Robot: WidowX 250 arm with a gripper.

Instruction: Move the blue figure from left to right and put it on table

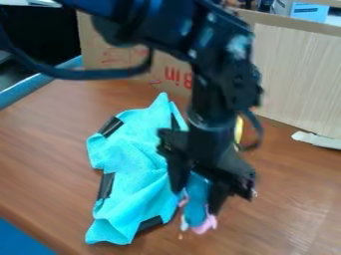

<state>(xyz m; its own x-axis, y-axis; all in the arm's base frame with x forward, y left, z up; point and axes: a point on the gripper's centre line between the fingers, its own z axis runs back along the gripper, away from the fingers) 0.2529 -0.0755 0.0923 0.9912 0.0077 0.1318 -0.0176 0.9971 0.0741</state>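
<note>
Blue toy figure with pink and white parts [196, 200]: you have it between the fingers of your black two-finger gripper [196, 202], jaws seemingly closed on its sides, likely to steady it for the carry. It's just right of the crumpled turquoise cloth [136, 167], probably to reach bare brown wooden table [286, 199]; you can't tell whether it touches down.

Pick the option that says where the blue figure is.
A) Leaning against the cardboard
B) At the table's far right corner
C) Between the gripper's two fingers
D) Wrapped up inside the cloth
C: the blue figure shows between the two fingers of the gripper, while the turquoise cloth lies crumpled on the picture's left.
</note>
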